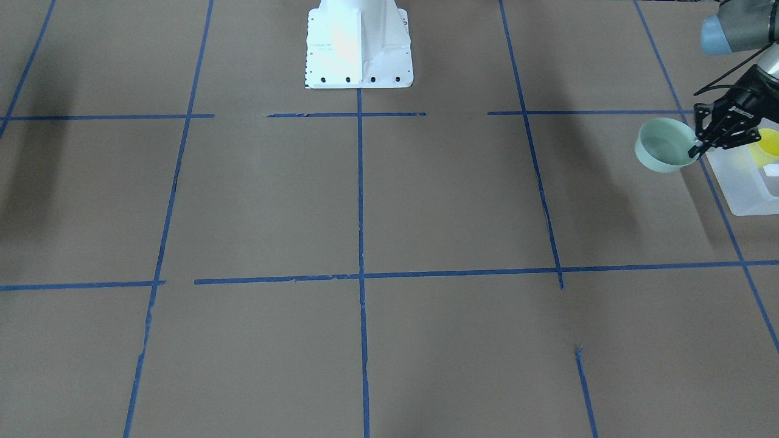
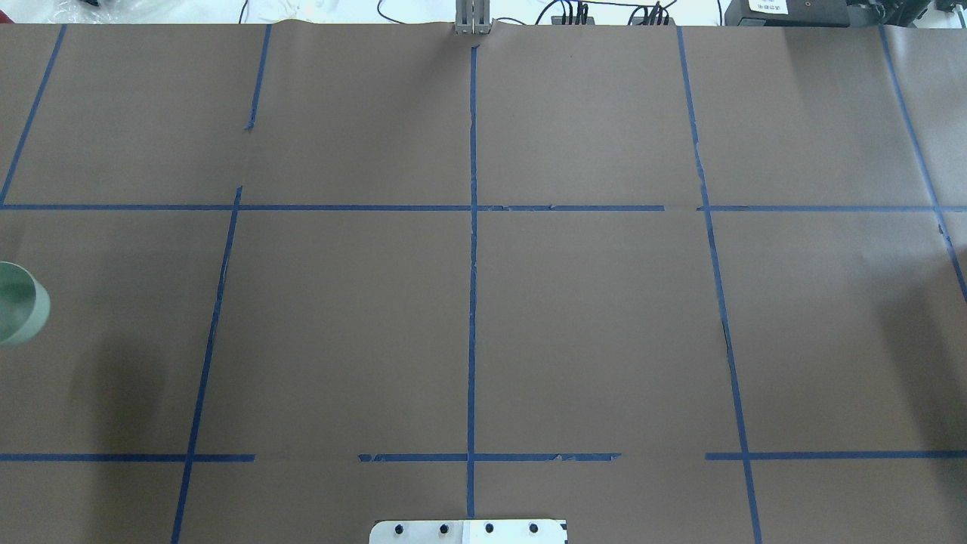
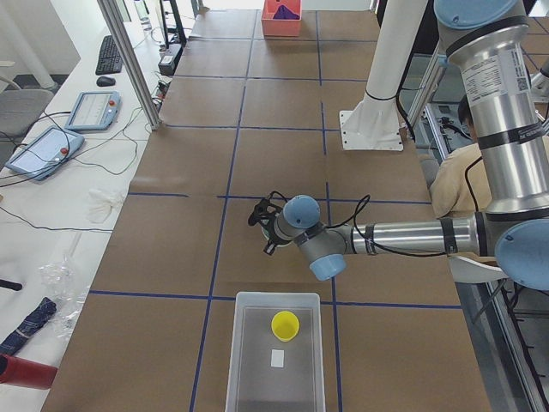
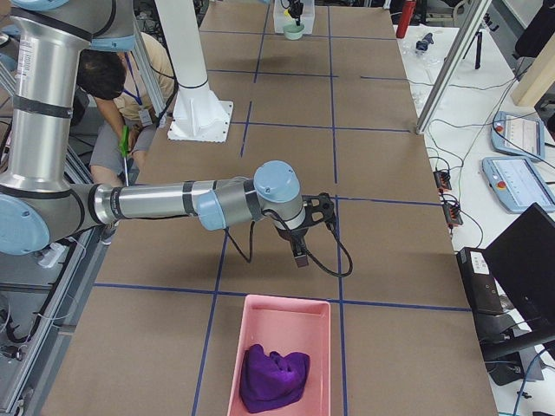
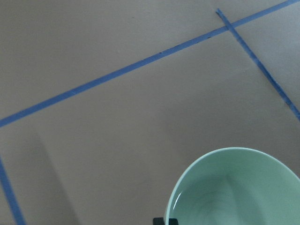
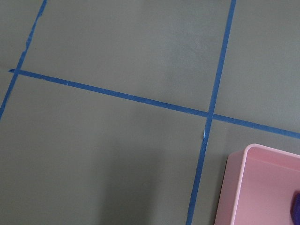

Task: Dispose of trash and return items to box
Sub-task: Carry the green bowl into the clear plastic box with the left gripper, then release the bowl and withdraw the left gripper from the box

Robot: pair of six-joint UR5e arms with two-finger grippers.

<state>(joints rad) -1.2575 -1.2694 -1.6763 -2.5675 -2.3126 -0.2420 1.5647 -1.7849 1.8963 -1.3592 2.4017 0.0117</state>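
Observation:
My left gripper [image 1: 698, 149] is shut on the rim of the pale mint-green bowl [image 1: 665, 146] and holds it tilted above the table, just beside the frosted box [image 1: 744, 188]. The bowl also shows at the left edge of the overhead view [image 2: 19, 302] and in the left wrist view [image 5: 239, 187]. The yellow cup [image 3: 286, 325] stands inside the box [image 3: 237, 360], near a small white label. My right gripper [image 4: 299, 250] hangs over the table just short of a pink bin; it is open.
The pink bin [image 4: 260, 316] at the robot's right end of the table holds a purple cloth [image 4: 276, 377]; its corner shows in the right wrist view [image 6: 234, 187]. The white robot base [image 1: 359, 48] stands at the table's middle edge. A person sits behind the robot [image 4: 130, 78].

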